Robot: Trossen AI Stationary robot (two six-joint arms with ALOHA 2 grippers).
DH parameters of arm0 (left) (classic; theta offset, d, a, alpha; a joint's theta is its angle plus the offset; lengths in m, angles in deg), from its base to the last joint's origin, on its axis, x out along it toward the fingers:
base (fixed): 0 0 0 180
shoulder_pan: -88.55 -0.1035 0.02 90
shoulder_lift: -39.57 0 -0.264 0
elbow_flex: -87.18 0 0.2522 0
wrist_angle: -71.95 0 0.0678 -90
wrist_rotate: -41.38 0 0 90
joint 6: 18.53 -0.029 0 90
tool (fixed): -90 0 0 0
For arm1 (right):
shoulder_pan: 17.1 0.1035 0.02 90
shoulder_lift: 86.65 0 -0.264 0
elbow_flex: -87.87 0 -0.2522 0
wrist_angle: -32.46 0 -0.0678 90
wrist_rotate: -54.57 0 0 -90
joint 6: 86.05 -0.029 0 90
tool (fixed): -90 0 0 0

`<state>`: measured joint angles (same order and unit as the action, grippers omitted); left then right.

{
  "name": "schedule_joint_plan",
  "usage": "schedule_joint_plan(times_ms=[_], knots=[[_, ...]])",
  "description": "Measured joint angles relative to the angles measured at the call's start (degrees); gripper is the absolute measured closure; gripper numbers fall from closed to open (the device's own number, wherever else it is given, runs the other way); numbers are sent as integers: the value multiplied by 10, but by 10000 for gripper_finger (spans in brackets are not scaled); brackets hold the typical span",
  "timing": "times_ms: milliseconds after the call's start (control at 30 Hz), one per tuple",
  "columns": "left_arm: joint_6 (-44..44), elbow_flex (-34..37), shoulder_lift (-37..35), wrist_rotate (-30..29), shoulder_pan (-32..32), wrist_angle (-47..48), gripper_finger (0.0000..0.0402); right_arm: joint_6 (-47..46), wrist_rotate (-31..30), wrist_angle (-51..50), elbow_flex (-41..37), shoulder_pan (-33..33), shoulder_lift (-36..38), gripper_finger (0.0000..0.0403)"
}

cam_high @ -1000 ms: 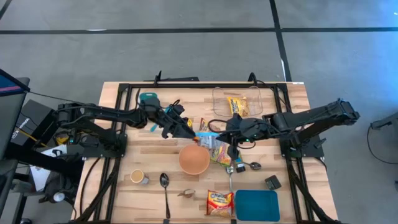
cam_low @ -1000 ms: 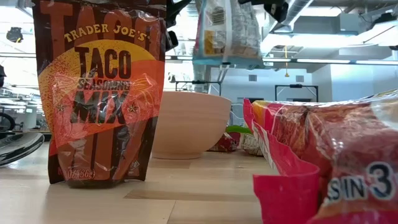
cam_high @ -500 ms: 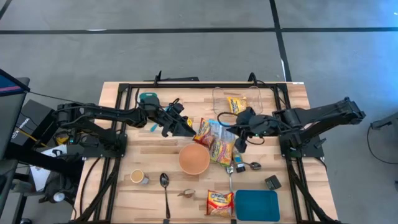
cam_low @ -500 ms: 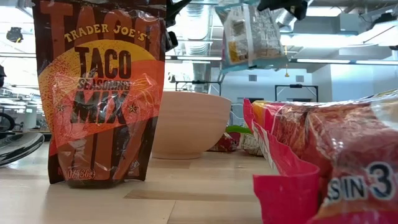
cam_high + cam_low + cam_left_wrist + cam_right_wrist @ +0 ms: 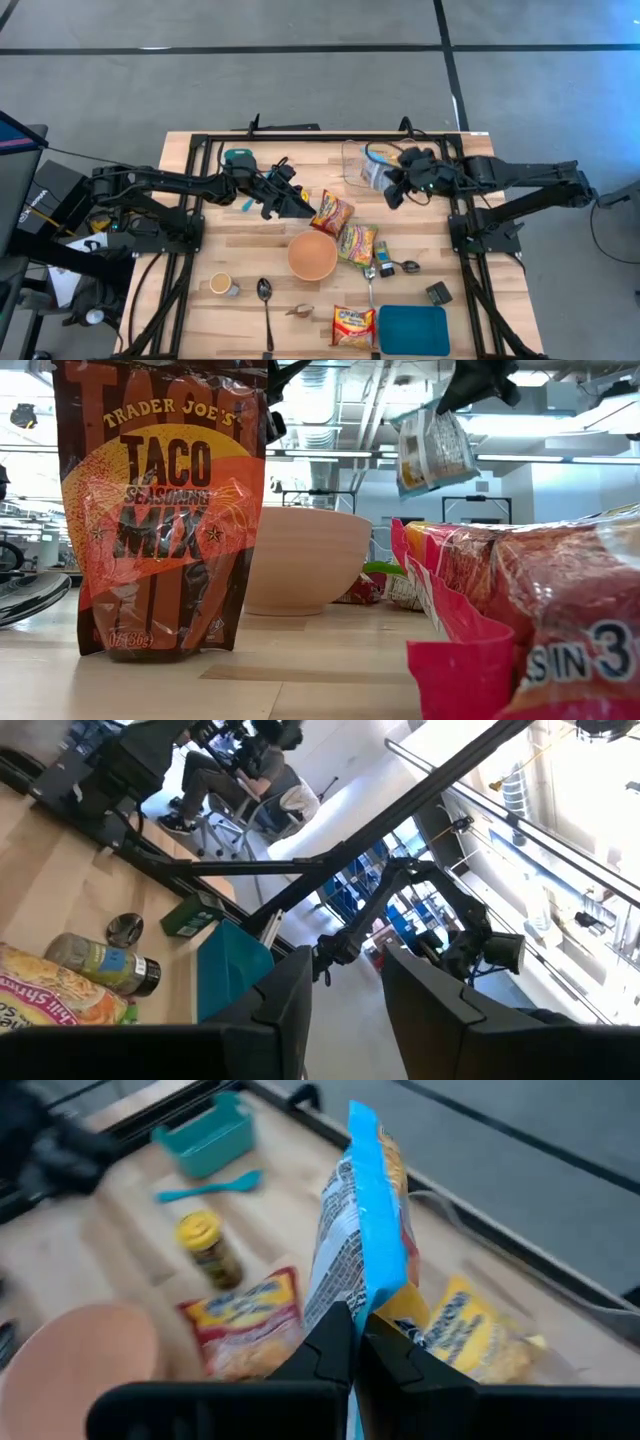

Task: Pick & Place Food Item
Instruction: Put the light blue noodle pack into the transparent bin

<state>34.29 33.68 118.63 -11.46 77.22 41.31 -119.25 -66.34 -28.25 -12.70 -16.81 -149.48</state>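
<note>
A white food packet with a blue edge (image 5: 345,1245) hangs in the air from my right gripper (image 5: 357,1320), which is shut on it. In the high view the packet (image 5: 374,176) is over the near side of a clear container (image 5: 352,152) at the table's far right. The low view shows it hanging tilted (image 5: 432,452) under the gripper (image 5: 470,385). My left gripper (image 5: 303,207) stands level at the table's middle, open, with nothing between its fingers (image 5: 290,995). An orange packet (image 5: 333,212) lies just beyond its tips. My right gripper pinches the packet's blue sealed edge (image 5: 372,1285) between its two fingers. The fingers slant down from the table's right side. The packet hangs below them, tilted and lifted clear of the table and the container.
A yellow packet (image 5: 460,1335) lies in the clear container. A tan bowl (image 5: 312,255), a noodle packet (image 5: 355,243), a spice jar (image 5: 383,250), spoons, a teal box (image 5: 413,330) and a cup (image 5: 221,284) fill the near half. A taco mix packet (image 5: 160,510) stands upright.
My right gripper has carried the blue-edged packet from above the bowl toward the table's far right, to the clear container, rising a little and turning as it went. The packet stayed hanging clear of the table and swung. The orange packet beneath it has come into view.
</note>
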Motion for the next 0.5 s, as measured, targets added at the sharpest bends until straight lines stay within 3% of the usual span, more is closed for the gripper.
schedule_joint_plan(times_ms=[500], knots=[[0, 0, 0, -2, 0, 0, 285, -133, -51, -101, 0, -174, -2, 403]])
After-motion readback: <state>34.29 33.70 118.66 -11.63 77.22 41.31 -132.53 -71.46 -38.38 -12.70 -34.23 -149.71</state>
